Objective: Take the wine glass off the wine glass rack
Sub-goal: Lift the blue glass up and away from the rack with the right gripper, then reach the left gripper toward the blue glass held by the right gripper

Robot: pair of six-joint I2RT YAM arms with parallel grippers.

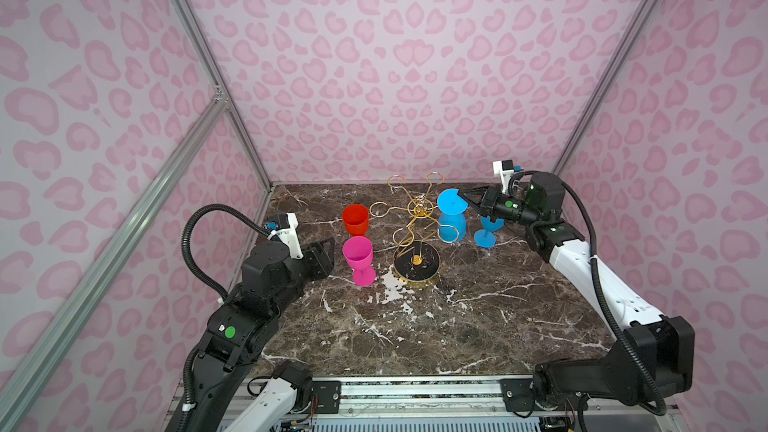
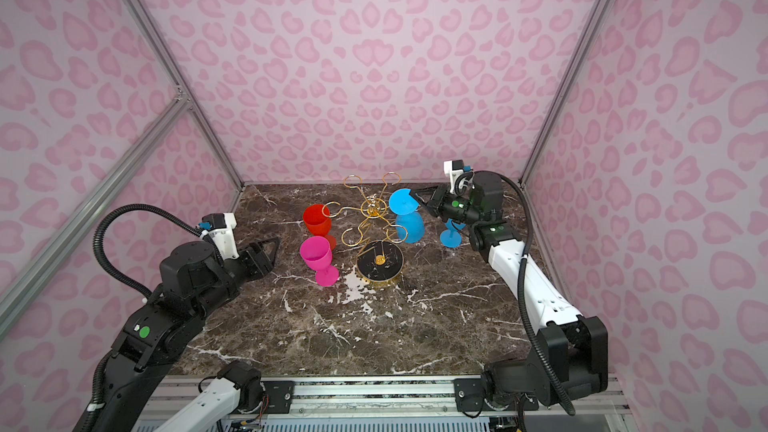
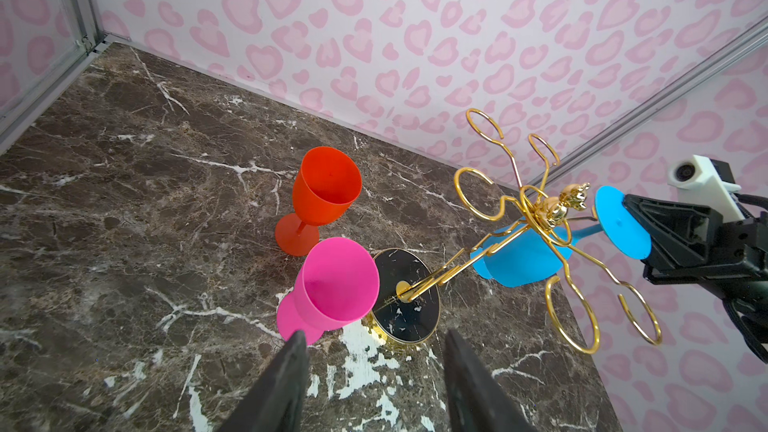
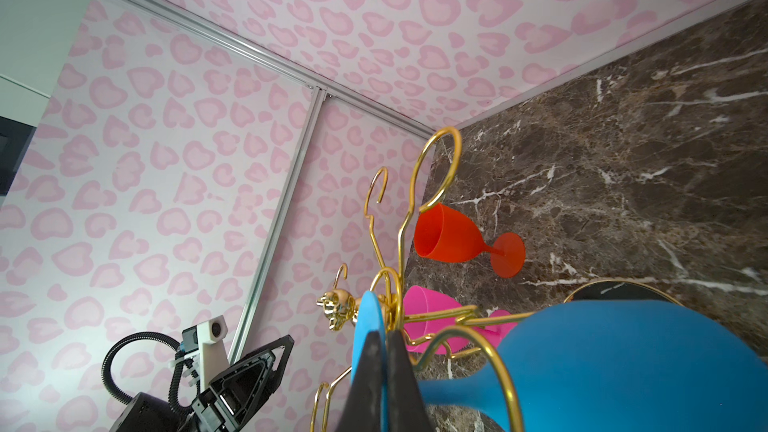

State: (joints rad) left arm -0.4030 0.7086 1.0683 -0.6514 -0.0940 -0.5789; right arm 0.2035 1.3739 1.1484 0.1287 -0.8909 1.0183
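The inverted blue plastic wine glass [image 1: 451, 224] on the gold wire rack [image 1: 417, 263] is being pinched at its foot by the right fingers [image 4: 370, 376]; the left fingers [image 3: 286, 380] are being held apart.

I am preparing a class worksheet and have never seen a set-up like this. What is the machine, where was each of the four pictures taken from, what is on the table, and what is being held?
The machine is a pair of robot arms at a marble table. Each arm ends in a two-fingered pincer. Two pictures come from twin cameras side by side above the table, looking down. The other two come from a small camera on each arm's wrist.

On the table stand a gold wire rack, a red glass, a pink glass and a standing blue glass. A hanging blue glass is upside down in the rack.

The right pincer is shut on that glass's round foot, as the right wrist view shows. The left pincer is open and holds nothing.
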